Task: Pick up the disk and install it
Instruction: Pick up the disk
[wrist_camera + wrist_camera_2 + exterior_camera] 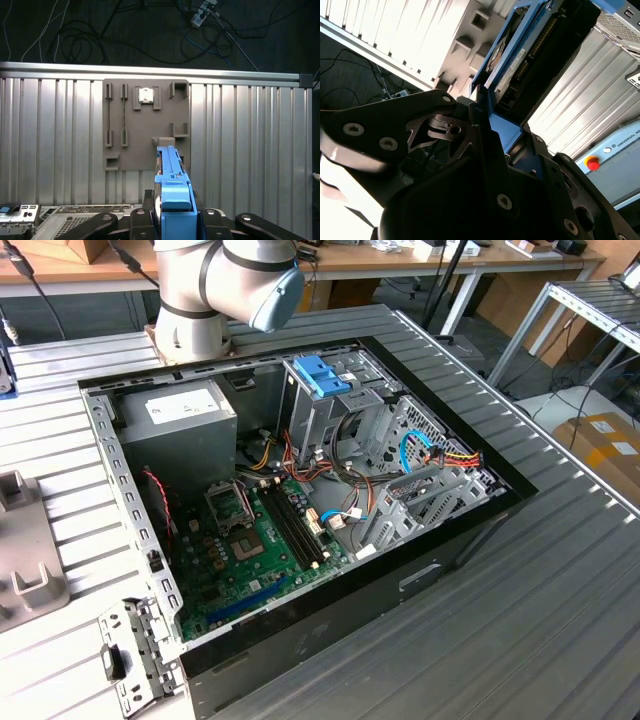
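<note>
Looking at the ribbed metal worktop point(560, 620), the open computer case point(300, 640) hogs the middle, and the arm point(200, 290) has its base just beside one end of the case. A grey fixture plate point(145, 125) lies flat right up against one worktop edge. The claw point(173, 202) is pinching the disk point(167, 162) by its blue end tab. The disk stands on edge, poking out past the fingertips over the plate. Can't tell whether the disk touches the plate.

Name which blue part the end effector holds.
The disk, in its light-blue carrier, clamped in the end effector; the blue bracket sits atop the drive cage.
</note>
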### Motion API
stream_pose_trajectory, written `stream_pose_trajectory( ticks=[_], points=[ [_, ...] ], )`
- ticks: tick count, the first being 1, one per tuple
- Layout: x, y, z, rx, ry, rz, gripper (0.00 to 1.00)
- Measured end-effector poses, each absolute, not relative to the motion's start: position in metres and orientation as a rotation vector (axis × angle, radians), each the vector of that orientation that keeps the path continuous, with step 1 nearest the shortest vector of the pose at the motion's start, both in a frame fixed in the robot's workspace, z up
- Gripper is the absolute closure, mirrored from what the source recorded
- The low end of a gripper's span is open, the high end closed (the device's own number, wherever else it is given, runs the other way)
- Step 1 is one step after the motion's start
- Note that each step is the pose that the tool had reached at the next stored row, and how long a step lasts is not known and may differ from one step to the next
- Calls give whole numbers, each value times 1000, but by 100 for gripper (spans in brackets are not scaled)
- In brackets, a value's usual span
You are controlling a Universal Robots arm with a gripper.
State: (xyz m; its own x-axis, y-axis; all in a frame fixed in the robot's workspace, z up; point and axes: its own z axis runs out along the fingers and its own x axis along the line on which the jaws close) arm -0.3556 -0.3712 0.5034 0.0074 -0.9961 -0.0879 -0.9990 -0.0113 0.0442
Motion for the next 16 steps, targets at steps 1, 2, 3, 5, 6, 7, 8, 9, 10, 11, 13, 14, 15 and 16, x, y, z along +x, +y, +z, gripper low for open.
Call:
stream_pose_trajectory(
  ticks=[1,2,3,5,6,7,8,9,10,11,13,14,15,16],
  points=[
    [-355,-371,503,-2208,2187,146,63],
    [-355,-371,503,-2208,2187,146,63],
    [-355,-371,503,-2208,2187,146,63],
    [-354,-372,503,-2208,2187,146,63],
    [-354,-372,503,-2208,2187,146,63],
    [-354,-372,503,-2208,2187,146,63],
    [-354,-372,503,-2208,2187,146,63],
    [-354,-372,503,-2208,2187,146,63],
    [-353,-372,503,-2208,2187,146,63],
    [-352,-372,503,-2208,2187,146,63],
    [-352,-372,503,-2208,2187,146,63],
    [-352,-372,503,-2208,2187,146,63],
    [-351,-372,503,-2208,2187,146,63],
    [-351,-372,503,-2208,2187,146,63]
  ],
)
